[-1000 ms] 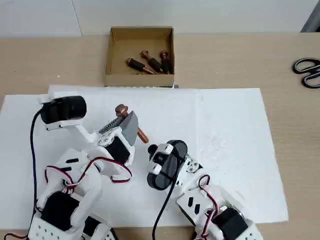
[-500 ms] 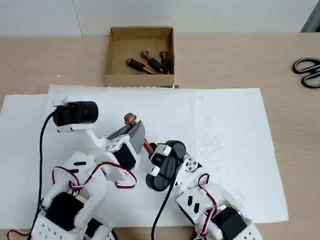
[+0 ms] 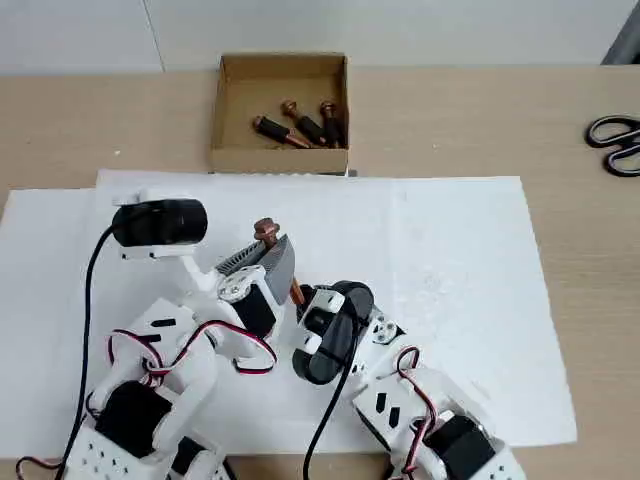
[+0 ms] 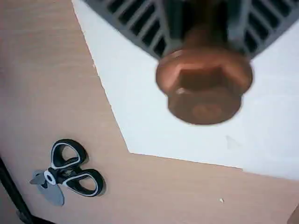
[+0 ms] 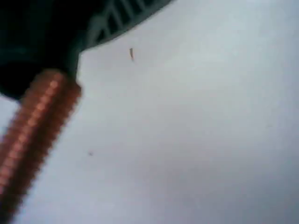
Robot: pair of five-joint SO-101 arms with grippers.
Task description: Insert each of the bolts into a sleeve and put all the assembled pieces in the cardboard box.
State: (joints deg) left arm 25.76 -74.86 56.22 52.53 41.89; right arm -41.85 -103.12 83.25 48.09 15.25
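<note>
The bolt point(image 3: 265, 231) is held off the white paper point(image 3: 450, 300) with the left gripper point(image 3: 268, 262) clamped tight round its shank, copper hex head point(image 4: 204, 86) pointing toward the cardboard box point(image 3: 228, 110). Its threaded end point(image 5: 35, 126) meets the dark sleeve point(image 5: 28, 51), which the right gripper point(image 3: 308, 300) appears to grip. Three assembled pieces point(image 3: 303, 125) lie in the box, and scissors point(image 3: 615, 143) rest well apart on the table point(image 3: 480, 120).
</note>
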